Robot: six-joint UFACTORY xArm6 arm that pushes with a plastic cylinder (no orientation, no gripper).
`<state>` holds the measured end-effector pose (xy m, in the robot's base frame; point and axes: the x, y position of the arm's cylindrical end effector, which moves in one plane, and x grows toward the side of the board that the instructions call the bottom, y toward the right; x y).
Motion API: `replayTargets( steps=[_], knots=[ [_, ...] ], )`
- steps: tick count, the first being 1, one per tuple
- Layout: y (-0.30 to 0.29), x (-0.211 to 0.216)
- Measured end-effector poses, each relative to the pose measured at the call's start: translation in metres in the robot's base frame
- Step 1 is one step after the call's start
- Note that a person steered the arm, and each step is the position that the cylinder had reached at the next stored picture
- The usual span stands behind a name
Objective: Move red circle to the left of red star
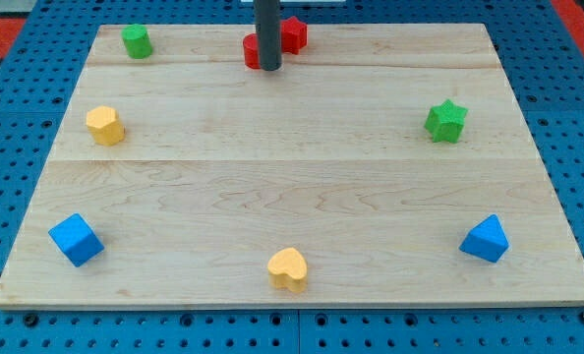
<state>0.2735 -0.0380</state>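
Camera view: my tip point(268, 67) at the board's point(292, 197) top edge, a bare rod with no pincer to close or release; red circle point(252, 50) touching its left side, partly hidden; red star point(293, 34) just right of it; green star point(446, 121) far right, lower.

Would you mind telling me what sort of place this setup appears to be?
Probably a robotics lab bench: a wooden board lies on a blue perforated base, small coloured blocks such as the green star are scattered on it, and a dark rod's tip stands among them.
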Motion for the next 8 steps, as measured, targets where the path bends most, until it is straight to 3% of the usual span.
replayTargets(
  steps=[3,6,8],
  knots=[
    [-0.031,-0.026],
    [-0.056,-0.006],
    [-0.063,-0.028]
  ],
)
